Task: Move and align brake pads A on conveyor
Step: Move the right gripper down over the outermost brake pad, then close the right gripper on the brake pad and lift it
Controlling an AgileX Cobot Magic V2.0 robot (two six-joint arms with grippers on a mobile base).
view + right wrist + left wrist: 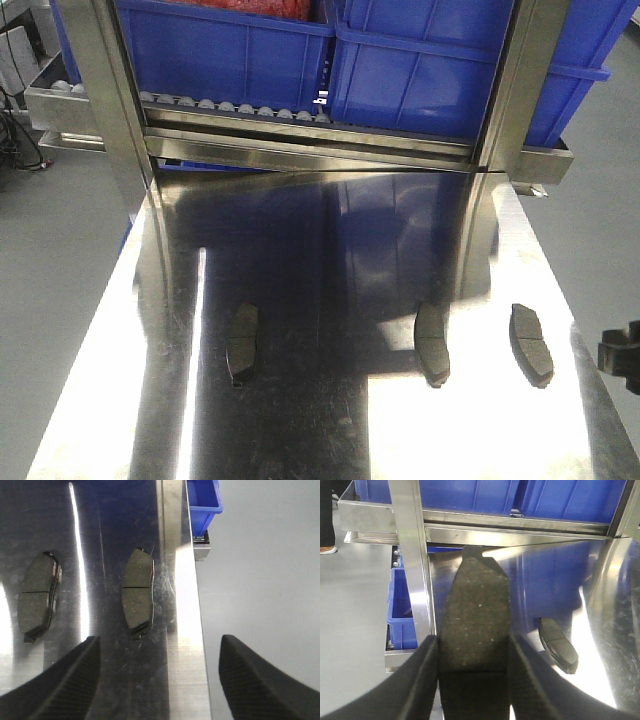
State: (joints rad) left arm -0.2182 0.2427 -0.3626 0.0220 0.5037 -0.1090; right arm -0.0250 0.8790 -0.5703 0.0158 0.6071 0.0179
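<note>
Three curved, grooved brake pads (432,343) lie on the steel tabletop (300,250).

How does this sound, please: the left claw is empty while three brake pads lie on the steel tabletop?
Not quite: the left claw is shut on a brake pad, as the left wrist view shows; three other brake pads do lie on the steel tabletop.
</note>
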